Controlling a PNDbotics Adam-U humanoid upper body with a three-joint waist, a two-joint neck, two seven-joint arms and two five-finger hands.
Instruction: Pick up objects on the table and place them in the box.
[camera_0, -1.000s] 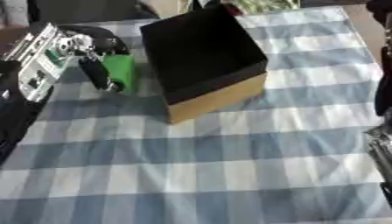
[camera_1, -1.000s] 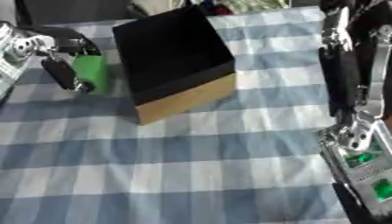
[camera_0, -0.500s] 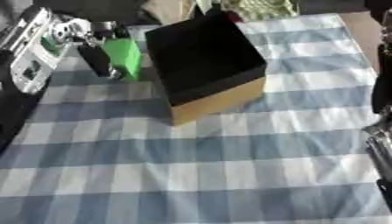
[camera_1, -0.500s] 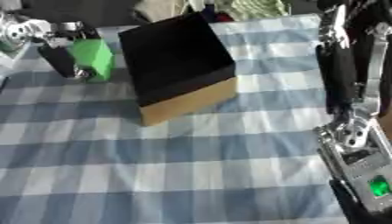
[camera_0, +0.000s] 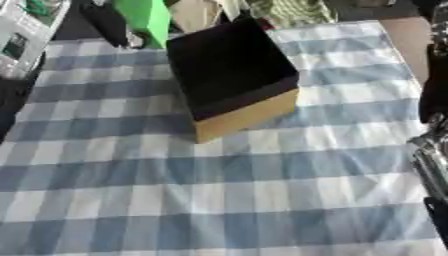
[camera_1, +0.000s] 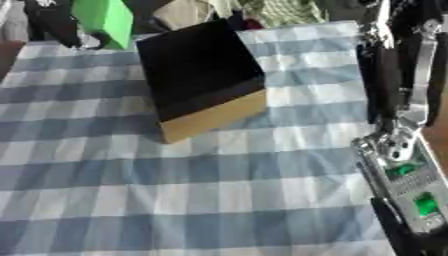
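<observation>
Lifted higher, the left hand (camera_0: 103, 22) has fingers clamped on the green block (camera_0: 145, 19) beside the box (camera_0: 229, 75).

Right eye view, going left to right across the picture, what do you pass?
Left hand's dark fingers holding the green block at the top left → black box with a tan side on the checked cloth → right arm and hand along the right edge.
</observation>
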